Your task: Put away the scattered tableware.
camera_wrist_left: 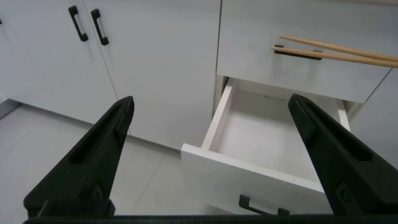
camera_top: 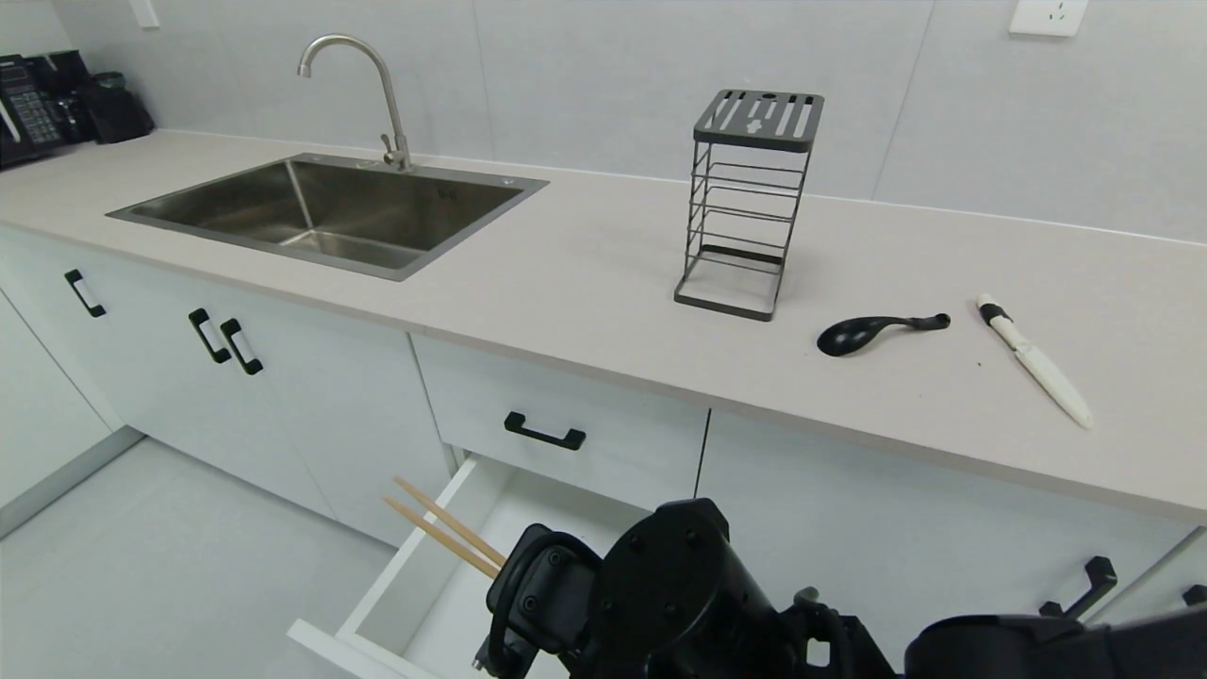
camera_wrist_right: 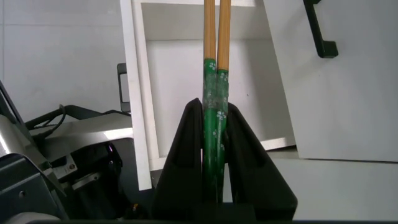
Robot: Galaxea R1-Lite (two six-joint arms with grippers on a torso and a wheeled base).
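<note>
2 bamboo chopsticks with green patterned ends [camera_wrist_right: 216,74] are pinched side by side in my right gripper [camera_wrist_right: 216,111]. Their tips point out over the open white drawer [camera_top: 377,594], so I judge this hold is meant to lay them lengthwise inside. My left gripper [camera_wrist_left: 211,102] hangs spread, holding nothing, facing the same drawer. The drawer's side walls are the edges to mind; the white floor between them should give the pair room. On the pale surface [camera_top: 585,283], a black plastic spoon [camera_top: 863,332] and a white knife with a black band [camera_top: 1035,363] lie near a dark wire rack [camera_top: 750,203], the knife's tip nearest the front edge.
</note>
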